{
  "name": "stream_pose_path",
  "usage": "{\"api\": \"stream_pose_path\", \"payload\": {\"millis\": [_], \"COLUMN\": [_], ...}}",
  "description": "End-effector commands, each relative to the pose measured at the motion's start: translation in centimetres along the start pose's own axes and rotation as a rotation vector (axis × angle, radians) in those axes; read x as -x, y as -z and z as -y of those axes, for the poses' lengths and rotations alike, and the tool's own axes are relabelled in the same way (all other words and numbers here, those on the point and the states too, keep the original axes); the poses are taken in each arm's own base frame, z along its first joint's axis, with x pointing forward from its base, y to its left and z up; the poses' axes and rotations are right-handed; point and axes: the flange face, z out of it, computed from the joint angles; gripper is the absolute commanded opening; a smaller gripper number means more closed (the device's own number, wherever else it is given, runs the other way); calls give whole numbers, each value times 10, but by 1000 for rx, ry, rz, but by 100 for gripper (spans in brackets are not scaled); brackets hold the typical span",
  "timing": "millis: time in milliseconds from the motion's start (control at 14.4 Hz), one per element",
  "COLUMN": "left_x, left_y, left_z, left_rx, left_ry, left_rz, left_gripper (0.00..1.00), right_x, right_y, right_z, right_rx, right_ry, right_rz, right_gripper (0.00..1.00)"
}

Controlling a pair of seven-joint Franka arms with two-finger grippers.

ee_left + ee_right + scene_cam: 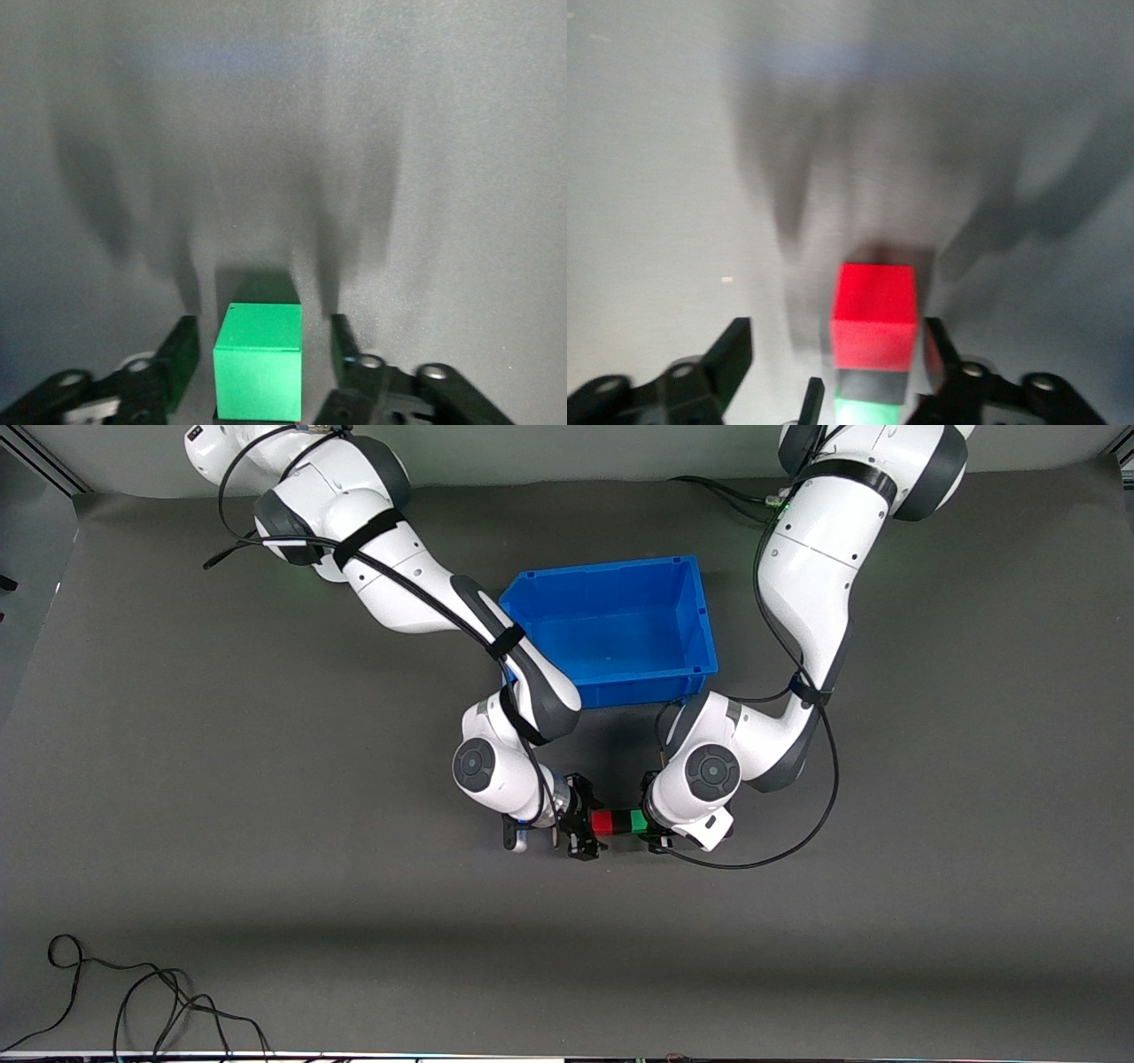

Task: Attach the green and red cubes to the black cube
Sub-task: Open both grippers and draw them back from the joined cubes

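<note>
Blue bin (620, 633) as landmark: everything below sits nearer front camera than bin, just off its front wall.

My right gripper (585, 828) at red end of cube row, my left gripper (654, 833) at green end. Both low at table.

Row runs arm to arm: red cube (602, 822), black cube (620, 822), green cube (638, 821), touching in line.

Right fingers (731, 359) spread, gap beside red cube (873, 314), nothing held. Left fingers (182, 350) spread, clear of green cube (259, 359).

Judgement: row looks joined; coming move turns on long axis, each hand backing straight off along it.
</note>
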Motion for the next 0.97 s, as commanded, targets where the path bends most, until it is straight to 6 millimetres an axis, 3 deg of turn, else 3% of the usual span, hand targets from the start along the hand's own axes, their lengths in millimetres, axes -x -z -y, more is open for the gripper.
{"api": "stream_pose_path", "payload": {"millis": [0, 139, 278, 417, 556, 694, 903], "left_x": [2, -14, -29, -68, -105, -136, -184], "left_y": [29, 75, 124, 177, 216, 242, 271], "left_z": [-12, -27, -31, -37, -41, -40, -28], "left_rx": [41, 56, 20, -42, -93, -138, -157], "left_ry": [-39, -82, -214, -358, -473, -605, -827], "left_rz": [-24, -54, -93, -79, -56, -57, -62], "left_gripper": [100, 100, 100, 100, 100, 100, 100], "right_x": [-21, -35, -62, -91, -122, -149, -165], "right_y": [29, 53, 91, 142, 199, 260, 335], "right_z": [20, 28, 40, 51, 57, 59, 53], "right_rx": [0, 49, 116, 192, 260, 327, 378], "right_ry": [30, 93, 146, 218, 299, 401, 585], "right_rz": [-66, -115, -124, -112, -113, -150, -204], "right_gripper": [100, 100, 100, 100, 100, 100, 100]}}
